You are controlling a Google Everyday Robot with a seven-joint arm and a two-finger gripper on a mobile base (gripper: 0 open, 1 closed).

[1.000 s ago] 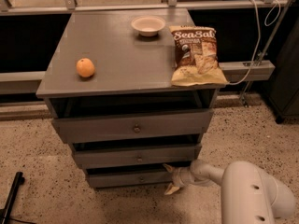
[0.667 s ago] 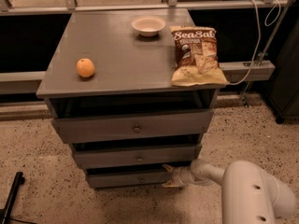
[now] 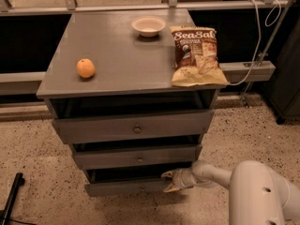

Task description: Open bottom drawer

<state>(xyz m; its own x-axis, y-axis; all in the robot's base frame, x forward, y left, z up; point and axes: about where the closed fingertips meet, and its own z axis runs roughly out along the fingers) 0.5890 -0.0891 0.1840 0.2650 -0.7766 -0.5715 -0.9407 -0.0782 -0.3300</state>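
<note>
The bottom drawer (image 3: pixel 124 187) is the lowest and narrowest of three grey drawer fronts in the cabinet, near the floor. It stands out a little, with a dark gap above it. Its knob is at the middle of its front. My gripper (image 3: pixel 168 181) reaches in from the lower right on a white arm (image 3: pixel 213 173) and sits at the right end of the drawer front, with one fingertip above the top edge and one lower against the front. The middle drawer (image 3: pixel 138 157) and the top drawer (image 3: pixel 133 127) are above it.
On the cabinet top (image 3: pixel 122 55) lie an orange (image 3: pixel 86 68), a white bowl (image 3: pixel 148 26) and a bag of chips (image 3: pixel 197 56) at the right edge. A black pole (image 3: pixel 10 200) lies on the speckled floor at lower left. A cable (image 3: pixel 257 41) hangs at the right.
The gripper has shifted slightly up and left along the right end of the bottom drawer front. The bottom drawer has moved out a little.
</note>
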